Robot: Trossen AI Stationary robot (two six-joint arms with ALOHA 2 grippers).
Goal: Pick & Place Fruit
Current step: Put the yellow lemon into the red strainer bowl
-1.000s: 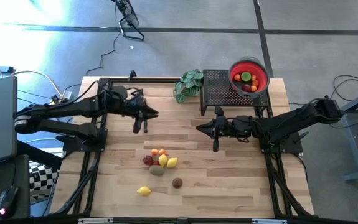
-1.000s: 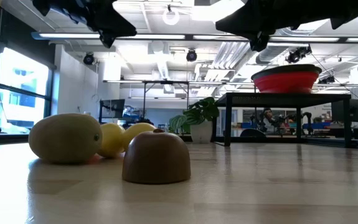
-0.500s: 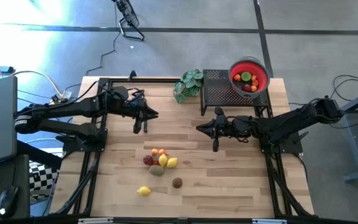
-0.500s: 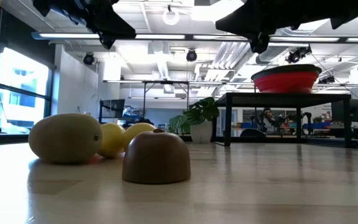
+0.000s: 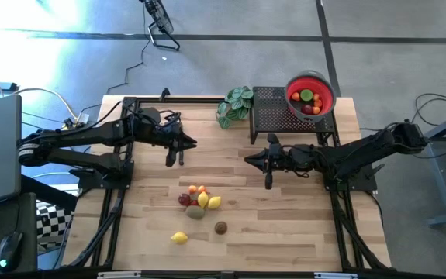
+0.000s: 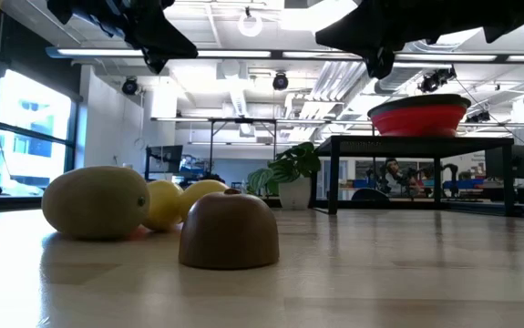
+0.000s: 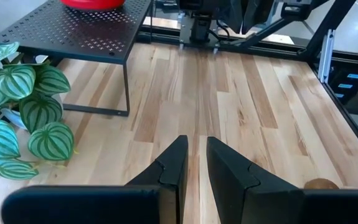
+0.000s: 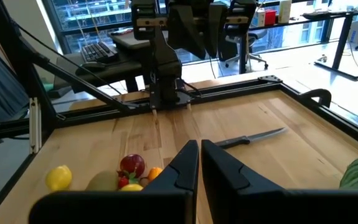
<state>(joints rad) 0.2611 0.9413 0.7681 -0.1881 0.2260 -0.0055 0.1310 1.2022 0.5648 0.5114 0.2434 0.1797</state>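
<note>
Several small toy fruits (image 5: 198, 201) lie bunched on the wooden table's near middle: orange, red, yellow and green-brown. A brown fruit (image 5: 220, 227) and a yellow one (image 5: 179, 238) lie apart, nearer the front edge. More fruit sits in the red bowl (image 5: 310, 95) on the black stand (image 5: 273, 116). My left gripper (image 5: 194, 142) hovers above the table's left middle, its fingers (image 7: 175, 163) a narrow gap apart with nothing between them. My right gripper (image 5: 247, 159) hovers opposite it, shut and empty (image 8: 199, 147). Both are well above the fruit and farther back.
A green leafy plant (image 5: 236, 105) stands at the far edge beside the stand. A knife (image 8: 253, 137) lies on the table toward the far left. Bare wood lies between the two grippers and right of the fruit. The black frame rails (image 5: 347, 232) run along the table's sides.
</note>
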